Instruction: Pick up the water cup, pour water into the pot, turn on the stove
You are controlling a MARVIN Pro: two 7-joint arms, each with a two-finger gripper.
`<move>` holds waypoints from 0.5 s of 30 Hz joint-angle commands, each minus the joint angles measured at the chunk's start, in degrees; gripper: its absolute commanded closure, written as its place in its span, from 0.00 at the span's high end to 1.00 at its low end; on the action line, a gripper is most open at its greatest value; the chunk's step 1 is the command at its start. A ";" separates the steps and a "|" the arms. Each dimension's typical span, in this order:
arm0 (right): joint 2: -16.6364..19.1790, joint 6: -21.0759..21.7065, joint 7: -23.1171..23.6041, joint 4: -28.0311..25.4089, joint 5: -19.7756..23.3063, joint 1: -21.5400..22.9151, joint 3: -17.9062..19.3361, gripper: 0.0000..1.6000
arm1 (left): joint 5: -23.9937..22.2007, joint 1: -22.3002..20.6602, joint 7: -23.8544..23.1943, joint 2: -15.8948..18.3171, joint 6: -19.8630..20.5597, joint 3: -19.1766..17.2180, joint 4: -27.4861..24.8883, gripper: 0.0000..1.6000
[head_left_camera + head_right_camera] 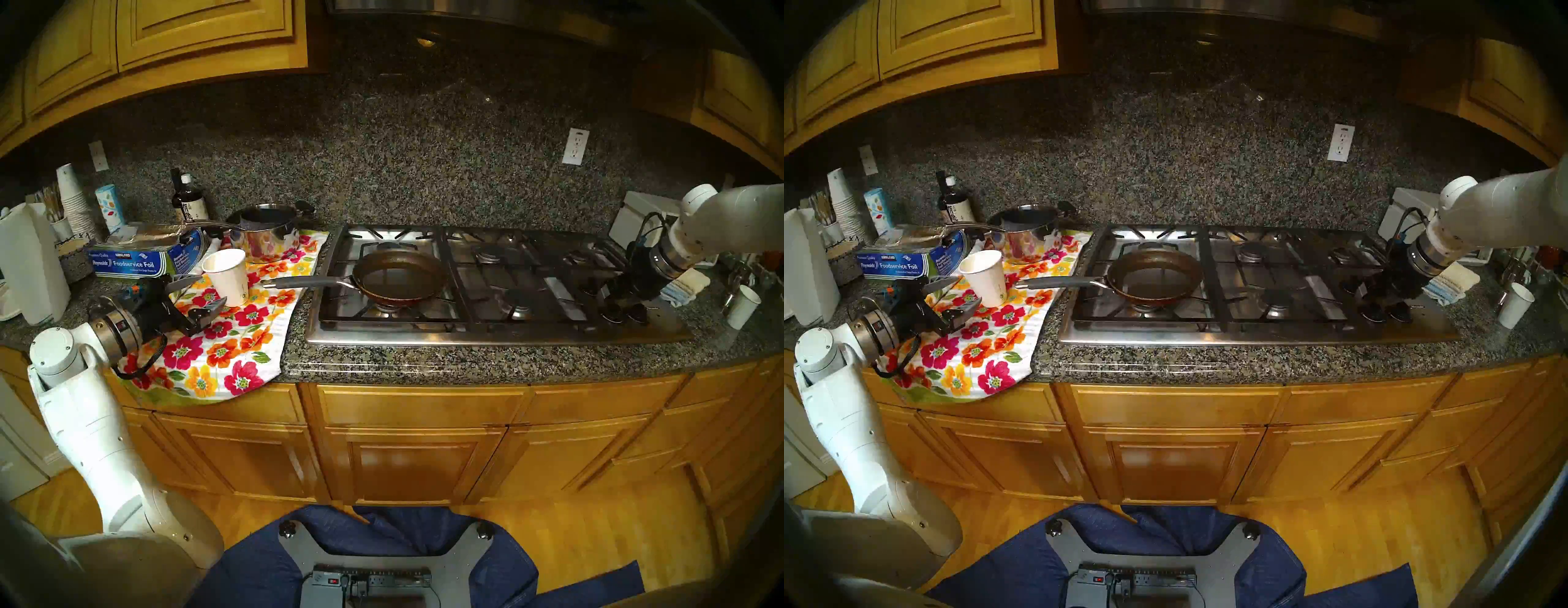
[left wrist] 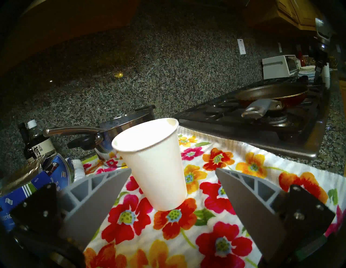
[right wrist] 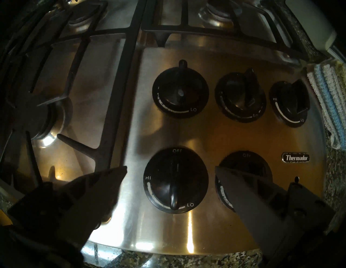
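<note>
The white paper water cup stands upright on a floral towel, left of the stove. My left gripper is open, its fingers lying on either side of the cup's lower half without touching it. The pot, a brown frying pan, sits on the front left burner of the steel stove. My right gripper hangs open over the knob cluster, straddling the front left knob, whose handle end lies near the LO mark.
A steel saucepan stands behind the cup on the floral towel, and a foil box stands left of the cup on the counter. The pan's grey handle reaches toward the cup. A folded cloth and another white cup sit right of the stove.
</note>
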 commanded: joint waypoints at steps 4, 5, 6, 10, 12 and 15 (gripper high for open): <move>-0.45 0.35 -1.58 0.35 1.40 1.46 0.58 0.60 | -1.30 -1.48 0.12 0.53 0.06 -0.10 -1.21 1.00; -0.38 0.38 -1.67 0.22 1.45 1.48 0.51 0.38 | -1.30 -1.48 0.12 0.54 0.06 -0.10 -1.21 1.00; -0.29 0.48 -1.61 0.10 1.46 1.46 0.44 0.09 | -1.31 -1.48 0.12 0.54 0.06 -0.10 -1.21 1.00; -0.32 1.18 -2.01 -0.72 1.37 1.88 0.12 0.00 | -1.35 -1.47 0.12 0.55 0.06 -0.09 -1.21 1.00; -0.28 1.30 -2.07 -0.95 1.41 2.01 0.06 0.00 | -1.35 -1.47 0.12 0.55 0.06 -0.09 -1.21 1.00; -0.04 1.14 -2.32 -1.98 1.47 2.35 0.01 0.00 | -1.36 -1.46 0.12 0.55 0.07 -0.08 -1.21 1.00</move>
